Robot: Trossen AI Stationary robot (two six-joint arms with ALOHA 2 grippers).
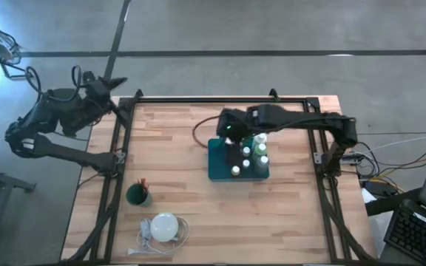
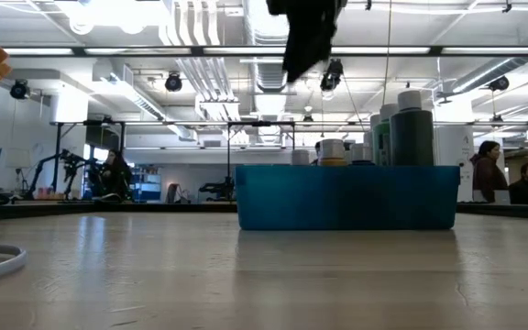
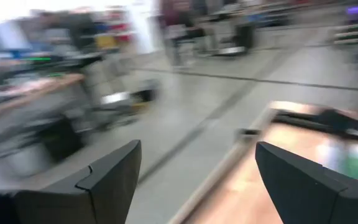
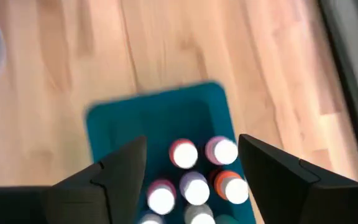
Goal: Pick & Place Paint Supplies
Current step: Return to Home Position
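Several small white-capped paint bottles (image 4: 184, 154) stand upright in the teal tray (image 1: 217, 168), grouped at its right end (image 2: 411, 133). My right gripper (image 4: 191, 140) is open and hovers above the tray (image 4: 157, 118), touching nothing; the low view shows it well above the bottles (image 2: 305, 41). Brushes (image 1: 143, 185) stand in a green cup (image 1: 137, 195) near the table's left near part. My left gripper (image 3: 197, 146) is open and empty, off the table's far left corner (image 1: 115, 83).
A white round disc with a cord (image 1: 165, 227) lies near the table's near edge, left of centre. A black frame (image 1: 220, 98) rims the wooden table. Bare wood lies between the cup and the tray. People sit in the room beyond (image 2: 489, 170).
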